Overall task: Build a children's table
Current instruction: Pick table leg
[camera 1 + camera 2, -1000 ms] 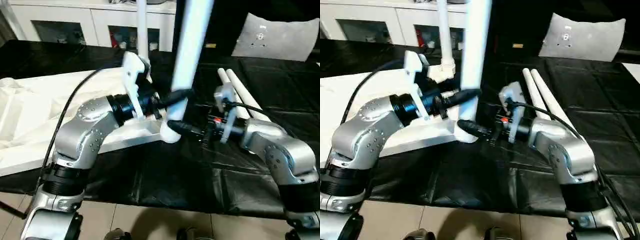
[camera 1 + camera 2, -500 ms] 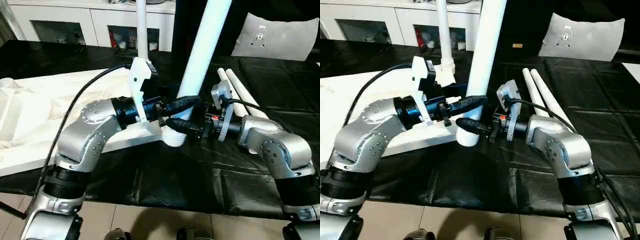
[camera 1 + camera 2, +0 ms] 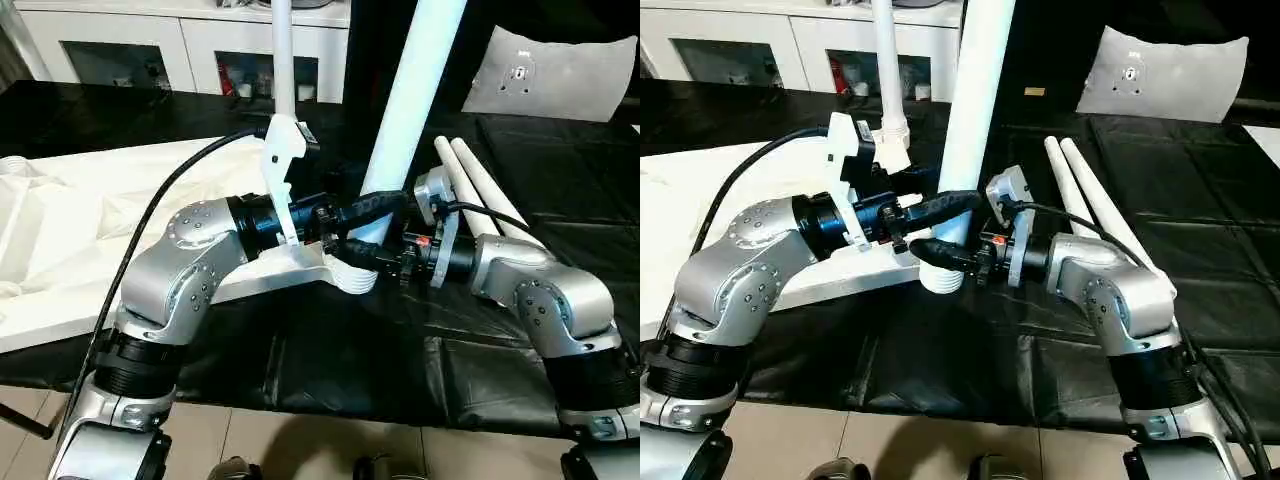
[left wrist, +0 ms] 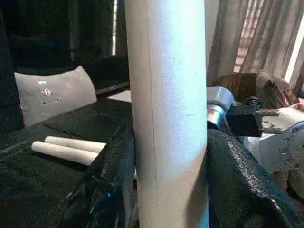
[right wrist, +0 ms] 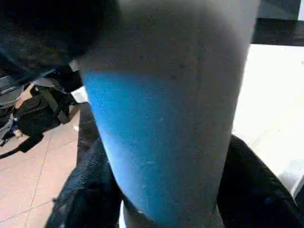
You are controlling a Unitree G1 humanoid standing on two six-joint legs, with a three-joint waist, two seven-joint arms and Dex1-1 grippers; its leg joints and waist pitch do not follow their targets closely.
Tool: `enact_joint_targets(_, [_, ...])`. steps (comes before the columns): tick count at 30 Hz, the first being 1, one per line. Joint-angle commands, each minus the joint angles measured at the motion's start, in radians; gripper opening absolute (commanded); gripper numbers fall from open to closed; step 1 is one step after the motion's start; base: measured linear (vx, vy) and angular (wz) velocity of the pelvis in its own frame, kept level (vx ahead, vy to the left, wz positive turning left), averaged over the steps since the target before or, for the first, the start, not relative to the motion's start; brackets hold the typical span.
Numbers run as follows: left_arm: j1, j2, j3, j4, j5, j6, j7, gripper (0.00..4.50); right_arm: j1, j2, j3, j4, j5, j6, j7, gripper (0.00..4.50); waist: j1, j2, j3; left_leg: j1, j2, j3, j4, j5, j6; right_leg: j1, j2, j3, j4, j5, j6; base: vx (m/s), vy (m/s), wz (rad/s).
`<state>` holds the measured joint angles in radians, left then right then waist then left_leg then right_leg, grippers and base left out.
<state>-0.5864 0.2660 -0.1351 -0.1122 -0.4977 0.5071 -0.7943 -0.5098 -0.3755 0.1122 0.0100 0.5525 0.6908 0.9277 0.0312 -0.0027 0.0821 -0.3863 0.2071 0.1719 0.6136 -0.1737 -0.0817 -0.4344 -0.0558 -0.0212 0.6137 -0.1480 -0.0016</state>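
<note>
Both hands, left hand [image 3: 378,205] and right hand [image 3: 352,250], are clamping the tall white tapered plastic leg [image 3: 405,105] low down; light, stiff, slippery, so gripping near the ribbed lower end.

Head pair looks down; wrists near leg [image 4: 168,118]

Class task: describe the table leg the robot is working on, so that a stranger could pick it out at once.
Start at the white table top lying on the black surface. At its near corner a thick white leg stands upright. Unlike the two legs lying flat and the thin far leg, both tools flank it.
</note>
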Motion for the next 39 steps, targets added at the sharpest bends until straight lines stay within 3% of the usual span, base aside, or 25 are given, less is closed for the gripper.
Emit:
enact_joint_targets(1, [-0.003,0.007,-0.011,-0.026,-0.006,0.001,-0.021,1.89,-0.011,-0.006,-0.001,0.002,0.004,0.007,-0.004,2.13,0.001,-0.004,-0.087,0.012,0.000,0.006,-0.060,-0.184,0.010,0.063,-0.038,0.020,-0.079,-0.328,-0.154,0.000,0.000,0.00])
enact_joint_targets(8, [-0.003,0.017,-0.015,-0.021,0.005,-0.005,-0.031,1.89,-0.004,-0.009,0.003,-0.011,-0.008,-0.007,0.005,1.97,0.001,-0.002,-0.088,0.012,0.000,0.006,-0.060,-0.185,0.008,0.065,-0.038,0.020,-0.076,-0.310,-0.164,0.000,0.000,0.00])
enact_joint_targets(9, [-0.004,0.016,-0.014,-0.020,0.006,-0.006,-0.030,1.89,-0.002,-0.006,-0.002,-0.017,0.001,0.002,0.006,2.53,0.001,-0.002,-0.088,0.013,0.000,0.006,-0.060,-0.188,0.008,0.064,-0.038,0.020,-0.077,-0.313,-0.165,0.000,0.000,0.00])
enact_joint_targets(15, [-0.010,0.015,-0.006,-0.008,0.010,-0.011,-0.028,1.89,-0.001,0.004,-0.034,-0.026,0.025,0.016,-0.019,2.97,0.001,-0.001,-0.090,0.014,0.000,0.006,-0.060,-0.188,0.005,0.065,-0.037,0.020,-0.076,-0.307,-0.168,0.000,0.000,0.00])
enact_joint_targets(24, [-0.010,0.018,-0.005,-0.003,0.012,-0.015,-0.035,1.89,0.009,-0.013,-0.039,-0.047,0.048,0.045,0.000,3.03,0.003,0.001,-0.094,0.013,0.000,0.006,-0.057,-0.176,0.007,0.067,-0.038,0.020,-0.073,-0.285,-0.176,0.000,0.000,0.00])
enact_joint_targets(34, [-0.008,0.008,-0.008,-0.011,0.007,-0.010,-0.032,1.89,0.012,-0.008,-0.024,-0.044,0.043,0.035,0.007,2.09,0.004,0.000,-0.094,0.013,0.000,0.006,-0.057,-0.182,0.004,0.067,-0.038,0.020,-0.074,-0.304,-0.170,0.000,0.000,0.00])
enact_joint_targets(39, [-0.003,0.008,-0.011,-0.022,-0.001,-0.001,-0.036,1.89,0.010,-0.005,-0.025,-0.036,0.038,0.029,0.004,1.99,0.004,0.001,-0.094,0.013,0.000,0.005,-0.056,-0.183,0.003,0.067,-0.038,0.020,-0.074,-0.304,-0.168,0.000,0.000,0.00])
